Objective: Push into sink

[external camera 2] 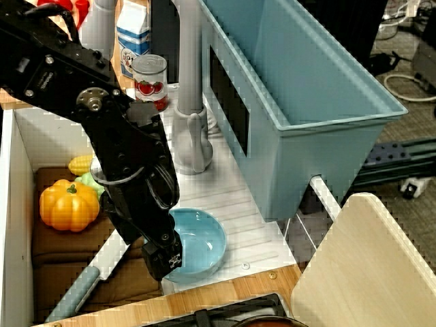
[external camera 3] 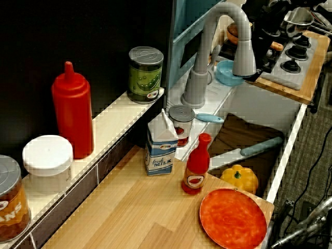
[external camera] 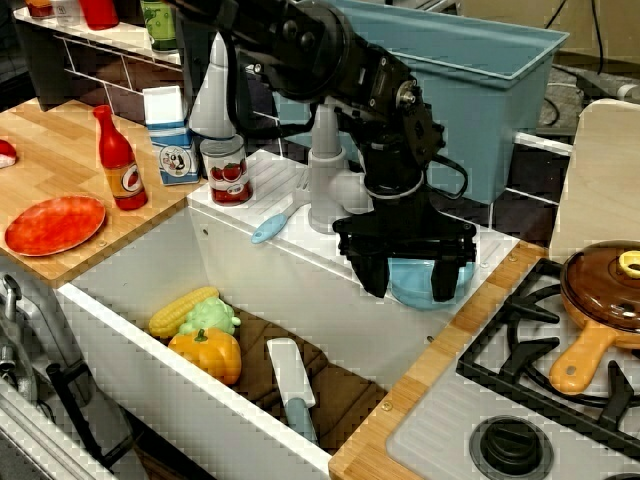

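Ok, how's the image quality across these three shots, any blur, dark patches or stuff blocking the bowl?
View from the front: evenly lit and fairly sharp, though the black arm hides part of the blue bowl and the pincer straddles it. View from the stove end: clear, the arm dark and low in detail. View along the counter: the upper left wall is nearly black, and the bowl is small and distant.
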### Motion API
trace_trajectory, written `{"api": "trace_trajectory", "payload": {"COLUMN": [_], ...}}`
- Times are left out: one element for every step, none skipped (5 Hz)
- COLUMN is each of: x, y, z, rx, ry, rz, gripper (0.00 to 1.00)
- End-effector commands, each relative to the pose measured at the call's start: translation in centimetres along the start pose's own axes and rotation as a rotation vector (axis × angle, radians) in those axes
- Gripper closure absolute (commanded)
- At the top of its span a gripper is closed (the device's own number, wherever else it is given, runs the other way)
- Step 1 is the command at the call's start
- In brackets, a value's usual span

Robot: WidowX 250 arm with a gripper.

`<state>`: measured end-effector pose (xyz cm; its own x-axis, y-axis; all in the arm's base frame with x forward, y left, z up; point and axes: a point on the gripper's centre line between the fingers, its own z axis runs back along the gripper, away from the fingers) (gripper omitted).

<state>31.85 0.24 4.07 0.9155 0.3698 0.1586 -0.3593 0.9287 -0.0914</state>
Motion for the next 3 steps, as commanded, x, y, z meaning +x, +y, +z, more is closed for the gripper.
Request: {"api": "trace_trajectory", "payload": {"x": [0.0,-0.1,-0.5], "y": [0.0,-1.7,-3.0], "z": [0.0,4.9,10.1], "rx": [0.000,-0.088,-0.151], "ry": [0.000,0.077,0.129], "rz": [0.000,-0.014,-0.082], "gripper": [0.00,0.00,0.00]}}
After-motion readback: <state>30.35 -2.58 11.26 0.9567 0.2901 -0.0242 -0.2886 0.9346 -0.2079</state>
